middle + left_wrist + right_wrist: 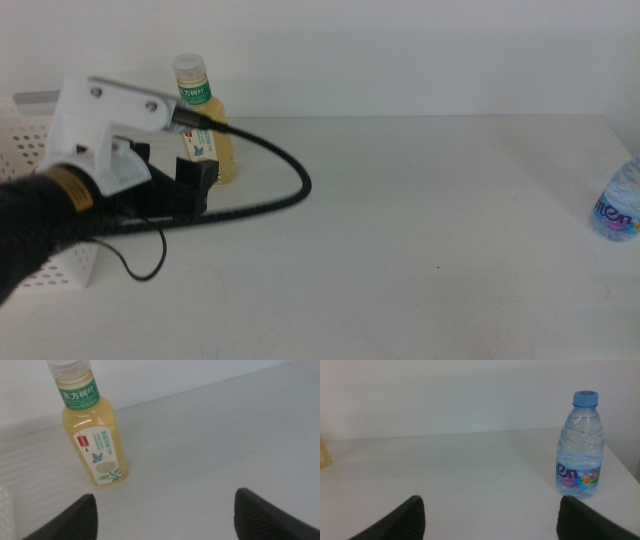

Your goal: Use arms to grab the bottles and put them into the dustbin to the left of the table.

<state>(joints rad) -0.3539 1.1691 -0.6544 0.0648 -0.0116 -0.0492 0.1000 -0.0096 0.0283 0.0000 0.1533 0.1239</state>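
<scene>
Tea bottle (pixel 201 120) stands upright near the table's (pixel 420 230) far-left edge, beside the dustbin (pixel 30 130). Left gripper (pixel 165 515), jaws apart, sits off-centre: closing now would grip only air. Right gripper (pixel 490 517) waits, jaws apart.

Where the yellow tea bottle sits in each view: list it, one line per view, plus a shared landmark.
Middle view: tea bottle upright at upper left, behind the left arm.
Left wrist view: upper left, standing ahead of the open fingers.
Right wrist view: only a yellow sliver at the left edge, probably the bottle.
Shared landmark: the white table.
</scene>
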